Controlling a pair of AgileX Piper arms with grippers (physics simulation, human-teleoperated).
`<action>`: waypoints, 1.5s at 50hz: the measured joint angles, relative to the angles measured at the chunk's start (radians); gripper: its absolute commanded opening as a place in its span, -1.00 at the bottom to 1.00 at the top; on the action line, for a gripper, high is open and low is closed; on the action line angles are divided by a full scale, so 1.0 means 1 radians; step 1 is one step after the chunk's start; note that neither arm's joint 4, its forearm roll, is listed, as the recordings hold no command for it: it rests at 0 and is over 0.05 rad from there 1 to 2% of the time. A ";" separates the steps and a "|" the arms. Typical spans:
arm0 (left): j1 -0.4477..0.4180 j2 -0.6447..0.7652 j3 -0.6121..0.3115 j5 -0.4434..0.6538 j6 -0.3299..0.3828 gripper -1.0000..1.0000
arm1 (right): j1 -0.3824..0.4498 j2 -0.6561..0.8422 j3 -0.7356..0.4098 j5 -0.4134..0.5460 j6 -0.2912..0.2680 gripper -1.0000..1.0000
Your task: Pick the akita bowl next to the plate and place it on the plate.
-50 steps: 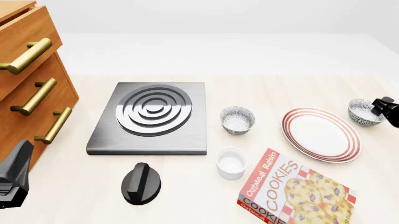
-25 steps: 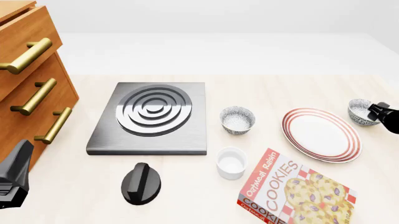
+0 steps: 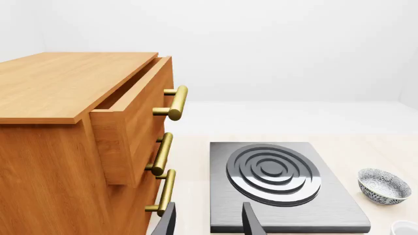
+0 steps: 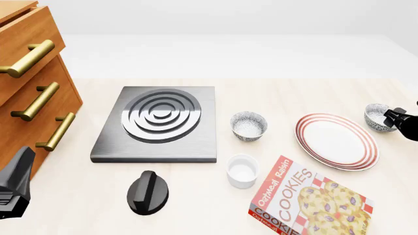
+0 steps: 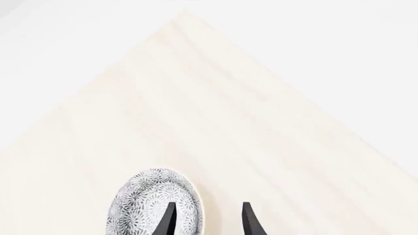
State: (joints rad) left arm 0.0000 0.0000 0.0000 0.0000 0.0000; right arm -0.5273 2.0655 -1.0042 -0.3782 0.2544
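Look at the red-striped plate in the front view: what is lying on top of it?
Nothing rests on the plate; its white centre is bare. The speckled bowl sits on the table beside its far right edge, with the right gripper at the bowl. Whatever is under the plate is hidden.

Front high overview, wrists low, close; stove (image 4: 156, 122) shared, perhaps bowl (image 5: 156, 205)

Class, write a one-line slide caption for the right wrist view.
Right tool, open, straddles the rim of the akita bowl on the pale table.
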 measured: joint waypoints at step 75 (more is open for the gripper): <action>0.000 0.000 0.000 0.000 0.000 1.00 | 0.052 -0.193 0.044 0.106 0.098 -1.00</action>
State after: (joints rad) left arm 0.0000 0.0000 0.0000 0.0000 0.0000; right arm -0.4751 1.8722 -0.9598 -0.2721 0.3520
